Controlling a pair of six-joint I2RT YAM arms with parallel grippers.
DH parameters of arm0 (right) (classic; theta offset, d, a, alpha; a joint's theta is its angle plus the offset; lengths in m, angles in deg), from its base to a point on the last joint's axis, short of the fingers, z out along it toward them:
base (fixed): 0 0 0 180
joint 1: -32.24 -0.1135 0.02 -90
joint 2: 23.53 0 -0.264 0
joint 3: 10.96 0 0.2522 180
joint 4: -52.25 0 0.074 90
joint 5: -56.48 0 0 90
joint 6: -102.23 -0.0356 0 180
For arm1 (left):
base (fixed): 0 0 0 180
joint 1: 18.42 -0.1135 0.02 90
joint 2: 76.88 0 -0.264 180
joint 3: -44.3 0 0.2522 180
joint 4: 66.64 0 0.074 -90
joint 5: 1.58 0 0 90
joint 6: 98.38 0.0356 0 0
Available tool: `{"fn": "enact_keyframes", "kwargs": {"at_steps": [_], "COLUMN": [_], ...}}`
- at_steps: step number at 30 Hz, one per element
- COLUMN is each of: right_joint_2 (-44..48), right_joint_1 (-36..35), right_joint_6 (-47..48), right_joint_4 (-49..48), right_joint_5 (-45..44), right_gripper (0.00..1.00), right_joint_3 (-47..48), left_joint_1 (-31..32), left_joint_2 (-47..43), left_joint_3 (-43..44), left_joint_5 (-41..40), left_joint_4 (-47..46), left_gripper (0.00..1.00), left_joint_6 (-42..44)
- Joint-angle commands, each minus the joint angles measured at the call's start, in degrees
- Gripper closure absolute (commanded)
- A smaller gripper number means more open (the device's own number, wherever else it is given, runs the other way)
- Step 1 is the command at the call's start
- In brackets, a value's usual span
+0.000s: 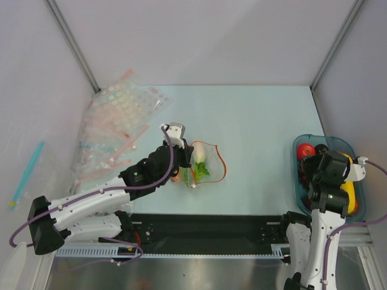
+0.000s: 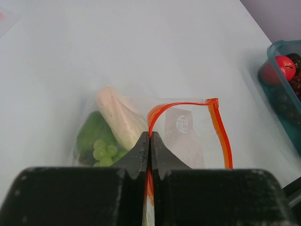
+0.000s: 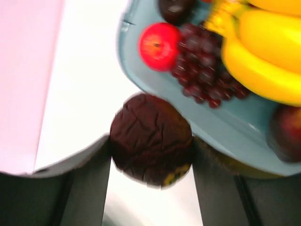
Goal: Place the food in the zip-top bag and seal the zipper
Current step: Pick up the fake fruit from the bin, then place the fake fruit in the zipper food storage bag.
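Note:
The clear zip-top bag [image 1: 207, 162] lies mid-table with a white radish [image 2: 118, 120] and green pieces [image 2: 95, 133] inside. Its red-orange zipper [image 2: 220, 132] bows open in a loop. My left gripper [image 2: 150, 137] is shut on the zipper strip partway along its length; from above it [image 1: 185, 158] sits at the bag's left side. A small orange thing [image 1: 175, 177] peeks out beside the left arm. My right gripper [image 3: 151, 157] grips a dark red wrinkled piece [image 3: 151, 139], held at the near rim of the teal tray [image 3: 225, 136].
The teal tray [image 1: 300, 142] at the right holds yellow bananas [image 3: 263, 61], a purple grape bunch [image 3: 207, 70] and a red apple [image 3: 159, 46]. A heap of dotted clear bags [image 1: 115, 121] lies at the back left. Grey walls enclose the table.

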Motion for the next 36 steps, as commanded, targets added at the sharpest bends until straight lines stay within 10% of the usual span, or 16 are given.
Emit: {"fn": "enact_keyframes", "kwargs": {"at_steps": [1, 13, 26, 36], "right_joint_2": [1.64, -0.11, -15.74, -31.03], "right_joint_1": [-0.08, -8.58, -51.1, -59.75], "right_joint_6": [9.0, 17.19, 19.22, 21.5], "right_joint_4": [-4.72, -23.09, -39.53, -47.18], "right_joint_5": [12.78, 45.24, 27.86, 21.17], "right_gripper": [0.65, 0.71, 0.72, 0.7], "right_joint_3": [1.37, -1.18, -0.83, 3.73], "left_joint_1": [-0.19, -0.19, -0.19, -0.19], "left_joint_2": [-1.43, -0.82, -0.99, -3.01], "left_joint_3": [2.65, 2.74, 2.83, 2.57], "left_joint_5": [0.47, 1.44, 0.82, 2.23], "left_joint_4": [-1.28, -1.81, -1.46, -1.2], "left_gripper": [0.96, 0.96, 0.96, 0.95], "left_joint_6": [0.5, 0.68, 0.68, 0.15]}}
